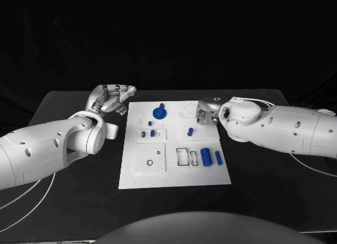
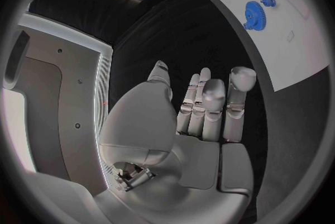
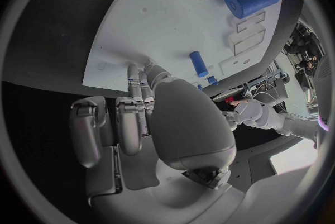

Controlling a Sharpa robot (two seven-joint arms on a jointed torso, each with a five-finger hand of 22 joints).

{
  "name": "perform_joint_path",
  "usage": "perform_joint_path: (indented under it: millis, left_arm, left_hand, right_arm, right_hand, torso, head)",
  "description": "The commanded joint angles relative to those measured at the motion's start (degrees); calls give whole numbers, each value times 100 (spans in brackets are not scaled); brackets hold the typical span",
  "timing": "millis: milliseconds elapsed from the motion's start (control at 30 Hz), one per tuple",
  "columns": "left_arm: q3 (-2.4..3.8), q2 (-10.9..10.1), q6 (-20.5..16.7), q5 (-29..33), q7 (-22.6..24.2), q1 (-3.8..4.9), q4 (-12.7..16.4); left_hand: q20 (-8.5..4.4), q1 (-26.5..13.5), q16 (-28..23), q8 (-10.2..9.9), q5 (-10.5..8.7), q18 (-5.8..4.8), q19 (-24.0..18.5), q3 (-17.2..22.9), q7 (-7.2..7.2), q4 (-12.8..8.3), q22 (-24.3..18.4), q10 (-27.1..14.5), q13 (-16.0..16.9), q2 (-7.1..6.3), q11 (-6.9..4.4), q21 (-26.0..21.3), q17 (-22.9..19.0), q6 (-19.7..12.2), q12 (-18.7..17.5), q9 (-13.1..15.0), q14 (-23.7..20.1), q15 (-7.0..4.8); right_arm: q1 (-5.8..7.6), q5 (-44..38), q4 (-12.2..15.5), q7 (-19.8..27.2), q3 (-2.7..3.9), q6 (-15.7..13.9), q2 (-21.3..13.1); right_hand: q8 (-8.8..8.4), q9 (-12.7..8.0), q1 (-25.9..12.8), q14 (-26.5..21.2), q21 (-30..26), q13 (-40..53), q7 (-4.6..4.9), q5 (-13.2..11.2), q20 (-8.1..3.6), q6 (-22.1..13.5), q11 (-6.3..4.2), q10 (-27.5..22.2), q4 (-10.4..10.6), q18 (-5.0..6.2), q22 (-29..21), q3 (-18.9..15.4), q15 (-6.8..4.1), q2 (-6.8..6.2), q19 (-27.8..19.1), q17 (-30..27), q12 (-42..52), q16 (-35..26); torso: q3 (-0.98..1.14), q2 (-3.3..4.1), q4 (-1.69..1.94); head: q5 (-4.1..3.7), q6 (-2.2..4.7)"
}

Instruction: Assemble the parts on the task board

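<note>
Left hand (image 2: 202, 118) hovering off the board, fingers partly curled, side by side, holding nothing.

Right hand (image 1: 207, 113) is reaching over the task board (image 1: 139, 178) at its far right corner — fingers curling down toward the plate, whether pinching anything I cannot tell. The small blue peg (image 1: 189, 131) is lying just nearside of those fingers, long axis roughly front-to-back; right hand clearly nearer. Blue gear (image 1: 160, 112) is sitting between the hands. Larger cylinder (image 1: 206, 156) is lying nearer the front edge — open board between.

Two glossy white, rounded-shell arms with small dark screw holes; silver metal-jointed left hand (image 1: 111, 99) and right hand (image 1: 207, 112); thin white cables trailing.
</note>
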Motion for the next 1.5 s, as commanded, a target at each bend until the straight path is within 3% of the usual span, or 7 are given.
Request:
perform_joint_path:
  millis: [33,533,1267,1500]
  left_arm:
    - [2,14,96,19,17,2,-9]
    - [0,39,110,19,4,2,-42]
    - [-1,53,116,19,-18,2,-57]
    - [-2,46,116,19,-25,2,-66]
  left_hand:
    - [5,3,-43,18,26,17,-40,-32,-39,-7,-16,9,8,60,-39,-50,-36,-10,5,6,-46,7]
    - [6,9,-82,19,27,23,-65,-36,-39,-8,-26,8,8,67,-39,-77,-82,-12,4,6,-75,7]
    - [7,11,-87,19,28,24,-69,-37,-39,-8,-27,9,8,69,-39,-80,-87,-12,5,6,-80,7]
    - [7,18,-103,19,30,26,-81,-41,-38,-8,-28,10,9,75,-39,-89,-103,-14,5,5,-94,8]
  right_arm:
    - [-45,30,14,32,-27,191,12]
    - [-47,124,25,66,-27,244,9]
    - [-69,203,17,139,-27,181,28]
    - [-73,220,17,121,-27,175,33]
  right_hand:
    - [21,7,75,597,26,7,-3,-10,-41,57,-14,46,-6,-39,1505,50,-48,6,590,1510,-24,24]
    - [13,6,100,597,26,3,-39,-11,-61,89,-20,64,-39,-39,1505,88,-65,-35,590,1510,-64,24]
    - [94,56,145,597,26,8,-3,0,-88,353,-52,227,-108,-39,1505,210,-91,-14,590,1510,-73,24]
    - [41,40,129,597,26,2,19,-2,-88,300,-28,221,-133,-39,1505,211,-81,-99,590,1510,-99,24]
  torso:
    - [1,-1,-1]
    - [-1,1,2]
    - [1,-2,0]
    - [0,-2,-2]
  head:
    - [-8,4]
    - [-8,11]
    - [10,-14]
    - [5,-13]
